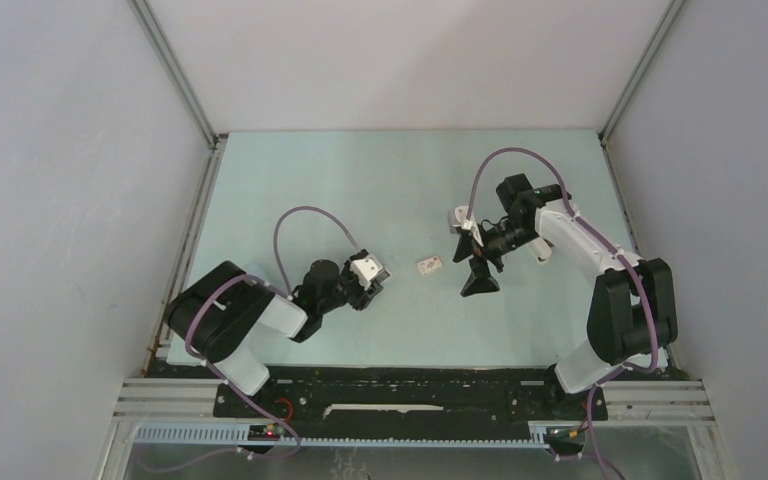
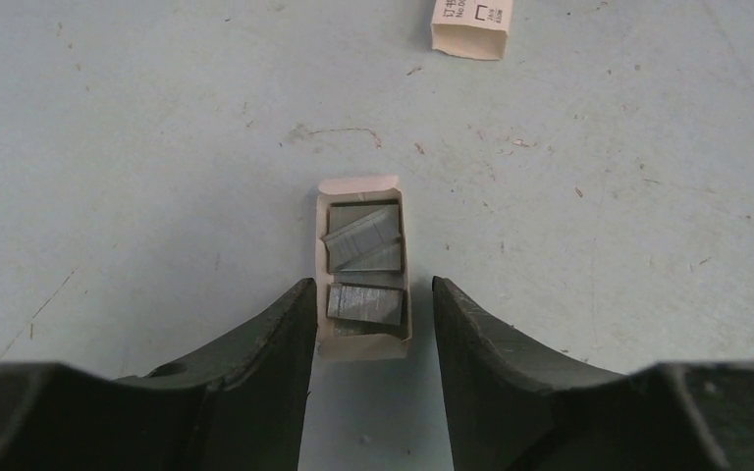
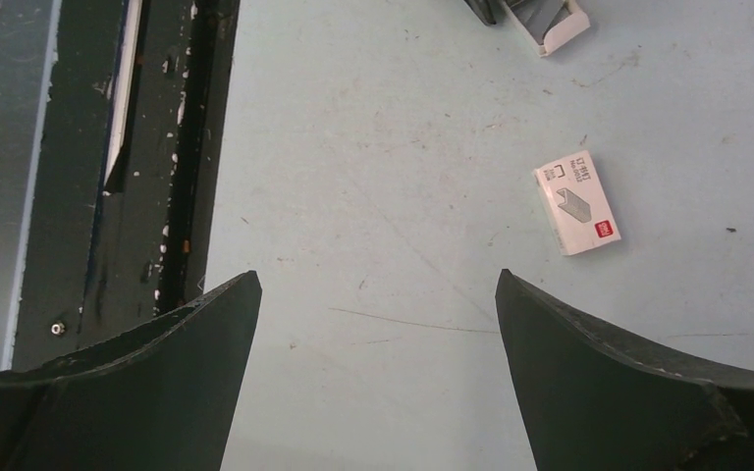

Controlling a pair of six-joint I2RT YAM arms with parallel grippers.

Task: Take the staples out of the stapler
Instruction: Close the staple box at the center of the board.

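Several grey staples (image 2: 365, 245) lie as short strips in an open cardboard tray (image 2: 358, 188) on the pale green table. My left gripper (image 2: 373, 285) stands open astride the tray's near end. Its left finger (image 2: 285, 334) is against the tray's side, and its right finger (image 2: 471, 334) is a little apart from it. In the top view this gripper (image 1: 372, 272) is left of centre. My right gripper (image 3: 376, 275) hangs wide open over bare table with nothing between its fingers; from above it (image 1: 480, 280) is right of centre. The stapler is partly hidden under my right arm.
A small white-and-red box (image 3: 576, 203) (image 1: 428, 265) lies flat between the two grippers, just beyond the tray (image 2: 471, 25). The black base rail (image 1: 410, 385) runs along the near edge. Grey walls enclose the table on three sides.
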